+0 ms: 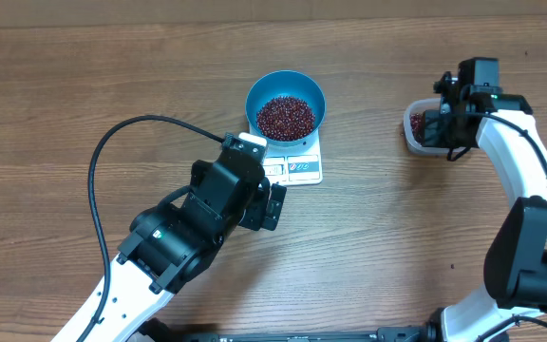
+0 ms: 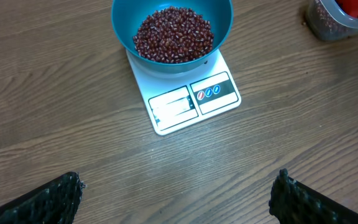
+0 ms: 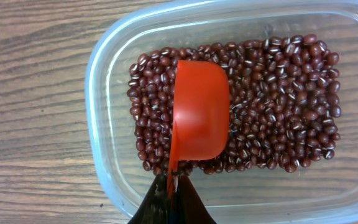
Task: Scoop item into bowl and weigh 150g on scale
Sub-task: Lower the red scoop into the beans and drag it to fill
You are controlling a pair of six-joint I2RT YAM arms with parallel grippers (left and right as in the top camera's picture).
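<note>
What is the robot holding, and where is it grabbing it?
The right gripper pinches the red scoop by its handle, over the beans in the clear tub. The left gripper holds nothing.

Illegibly small digits on the scale [image 2: 174,106]

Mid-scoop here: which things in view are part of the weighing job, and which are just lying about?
In the job: blue bowl, red beans, white kitchen scale, clear tub, red scoop in right pincer.
Just there: black cable, wooden table.
</note>
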